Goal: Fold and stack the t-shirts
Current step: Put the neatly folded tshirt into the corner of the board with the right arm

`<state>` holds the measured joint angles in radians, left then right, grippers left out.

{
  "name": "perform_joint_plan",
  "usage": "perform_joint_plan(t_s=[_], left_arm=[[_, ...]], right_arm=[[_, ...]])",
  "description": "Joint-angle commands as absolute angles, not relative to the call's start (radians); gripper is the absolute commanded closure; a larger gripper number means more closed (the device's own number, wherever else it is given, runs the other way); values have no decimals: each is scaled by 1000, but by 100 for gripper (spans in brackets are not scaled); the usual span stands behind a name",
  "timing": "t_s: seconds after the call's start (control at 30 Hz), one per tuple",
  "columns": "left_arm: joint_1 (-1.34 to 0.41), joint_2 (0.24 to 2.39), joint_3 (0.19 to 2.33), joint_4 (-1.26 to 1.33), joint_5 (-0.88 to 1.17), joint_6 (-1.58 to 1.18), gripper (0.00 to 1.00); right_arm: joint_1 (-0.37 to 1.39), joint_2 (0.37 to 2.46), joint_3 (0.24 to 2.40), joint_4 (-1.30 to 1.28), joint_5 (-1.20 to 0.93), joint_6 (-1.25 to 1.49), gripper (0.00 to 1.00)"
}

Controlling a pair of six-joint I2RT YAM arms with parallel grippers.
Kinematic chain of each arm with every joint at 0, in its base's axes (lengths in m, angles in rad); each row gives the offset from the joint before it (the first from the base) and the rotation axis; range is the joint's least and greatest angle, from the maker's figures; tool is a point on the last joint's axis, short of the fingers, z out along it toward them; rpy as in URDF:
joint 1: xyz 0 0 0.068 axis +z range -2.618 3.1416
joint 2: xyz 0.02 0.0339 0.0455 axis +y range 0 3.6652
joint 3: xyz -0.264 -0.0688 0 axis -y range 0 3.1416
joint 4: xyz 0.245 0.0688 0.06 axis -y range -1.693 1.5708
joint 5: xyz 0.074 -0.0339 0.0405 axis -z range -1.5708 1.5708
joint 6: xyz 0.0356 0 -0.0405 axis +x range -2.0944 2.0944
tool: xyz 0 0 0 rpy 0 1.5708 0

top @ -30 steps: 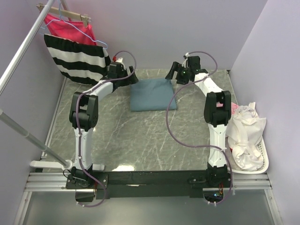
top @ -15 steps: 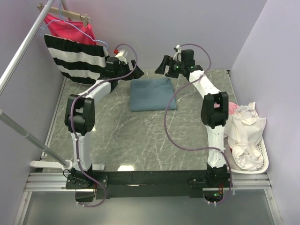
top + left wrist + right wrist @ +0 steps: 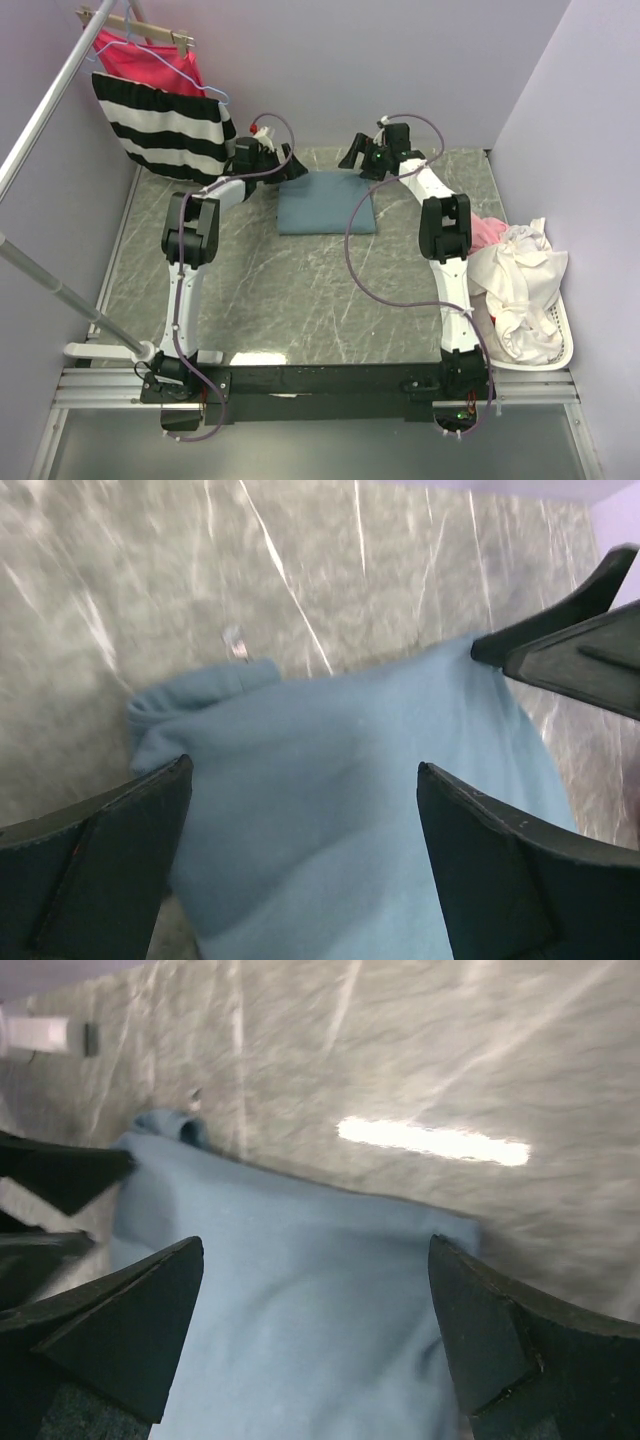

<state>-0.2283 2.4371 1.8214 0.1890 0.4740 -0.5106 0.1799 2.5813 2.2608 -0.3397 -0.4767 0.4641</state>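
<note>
- Nearest me, well back from the right hand (image 3: 352, 157) and alongside its own arm, a white basket (image 3: 565, 345) holds a heap of white cloth (image 3: 520, 285). A pink scrap (image 3: 487, 232) lies at the heap's far side. I take this for the clothing not yet folded.
- Between the basket and the two hands there is only the marbled worktop (image 3: 300, 290).
- The slate-blue t-shirt (image 3: 327, 200) lies flat on the worktop as a tidy rectangle. Its far edge is directly under both hands.
- The left hand (image 3: 302, 770) is released, its fingers spread wide over the shirt's far left corner. It grasps nothing, and I cannot tell whether the fingertips touch the cloth.
- The right hand is likewise spread and empty, over the far right corner. Its fingers point towards the left hand's, close by.
- My judgement is that this shirt's fold is finished, or at its last tidying.
- If another fold is wanted, the next move calls for both hands to pinch the far corners together.
- Otherwise both should lift straight up without dragging the cloth, and the right hand should reach back to the basket.
- A small grey tag (image 3: 235, 640) sits just ahead of the left hand, at the shirt's edge, but it is too blurred to read. I see no other brand or print.
- Farthest off, beyond and to the left of the left hand, a striped garment (image 3: 160, 125) and a red-pink garment (image 3: 150, 55) hang from a rail (image 3: 50, 95).
</note>
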Motion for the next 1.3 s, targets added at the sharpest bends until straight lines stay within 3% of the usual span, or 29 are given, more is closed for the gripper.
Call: perform_joint_plan(t_s=[0.0,0.2,0.33,0.47,0.83,1.27], left_arm=[[-209,2442,1888,156,437,-477,1],[-206,2335,1890,146,399,-439,1],[-207,2244,1833,124,364,-440,1],[-207,2175,1723,97,348,-472,1],[-209,2117,1453,147,351,-535,1],[-213,2180,1385,192,400,-569,1]], right_arm=[[138,2496,2162,-240,-434,449,0],[130,2315,2074,-181,-359,397,0],[107,2235,2039,-288,-287,387,0],[69,2203,1962,-348,-369,446,0],[63,2192,1732,-353,-488,448,0],[161,2361,1831,-485,-588,402,2]])
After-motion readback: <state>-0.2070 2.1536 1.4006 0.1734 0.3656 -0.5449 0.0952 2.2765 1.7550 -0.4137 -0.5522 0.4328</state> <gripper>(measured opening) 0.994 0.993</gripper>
